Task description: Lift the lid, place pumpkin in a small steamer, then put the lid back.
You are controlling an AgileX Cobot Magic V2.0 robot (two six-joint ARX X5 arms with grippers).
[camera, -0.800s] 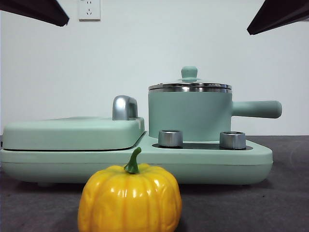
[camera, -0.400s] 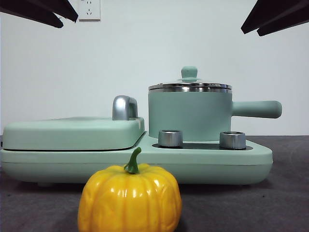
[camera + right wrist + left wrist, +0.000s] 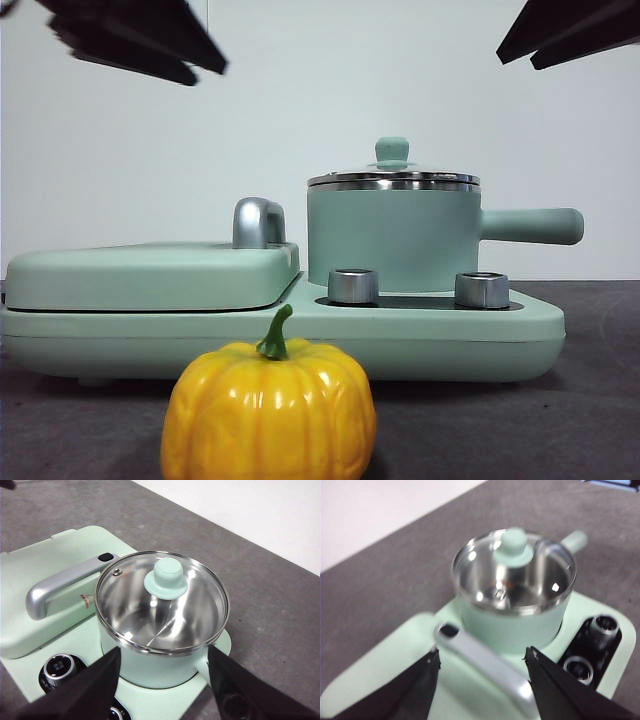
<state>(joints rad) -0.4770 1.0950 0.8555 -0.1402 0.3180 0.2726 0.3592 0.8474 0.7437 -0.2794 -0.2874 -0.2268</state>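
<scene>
So the lid (image 3: 393, 175) is sitting closed on the small steamer (image 3: 392, 238), mint knob on top, and you can see right through the glass to the shiny steel inside from both wrist views. The steamer stands on the right half of the mint green cooker base (image 3: 300, 335), long handle sticking out to the right, with two silver dials (image 3: 353, 286) just in front of it. Left half of the base is covered by the flat griddle cover (image 3: 150, 275) with its chrome handle (image 3: 258, 222).

The pumpkin (image 3: 269, 410) is down on the dark tabletop (image 3: 580, 400), near side, in front of the base and not touching it, stem curling up.

Both arms are up high. The left pincer (image 3: 482, 660) hangs over the griddle cover handle, pointing toward the steamer, jaws spread wide and holding nothing. The right pincer (image 3: 165, 662) hovers above the steamer's near edge, jaws also spread apart and empty, lid right between them in its view.
</scene>
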